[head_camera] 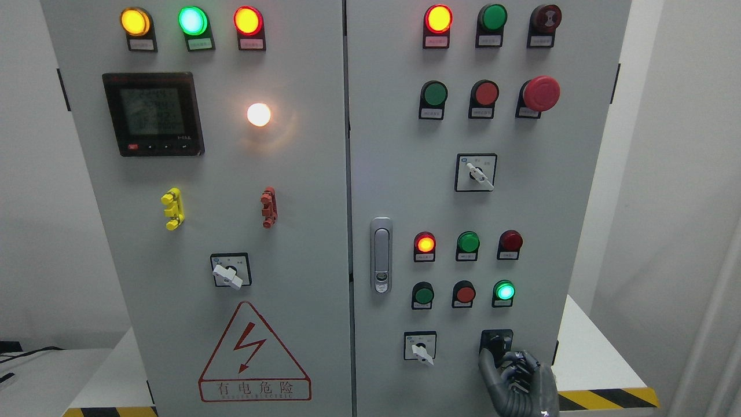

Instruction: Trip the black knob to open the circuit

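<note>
Black knob: the black knob [496,340] sits on a dark square plate at the lower right of the cabinet's right door [399,174], just right of a white-handled selector switch [421,347] and below the lit green lamp [504,290].
Knob and hand: the right hand [517,382] is directly below and against the knob; its fingertips reach up onto the plate's lower part and cover part of the knob.
Hand pose: the hand rises from the bottom edge at the right, grey thumb [486,368] on the left side pointing up, the other fingers [524,365] curled in toward the knob.
Hand state: fingers bunched at the knob; whether they truly pinch it cannot be told.
Knob look: black on black, mostly hidden, its pointer direction unreadable.
Left arm: out of sight.
</note>
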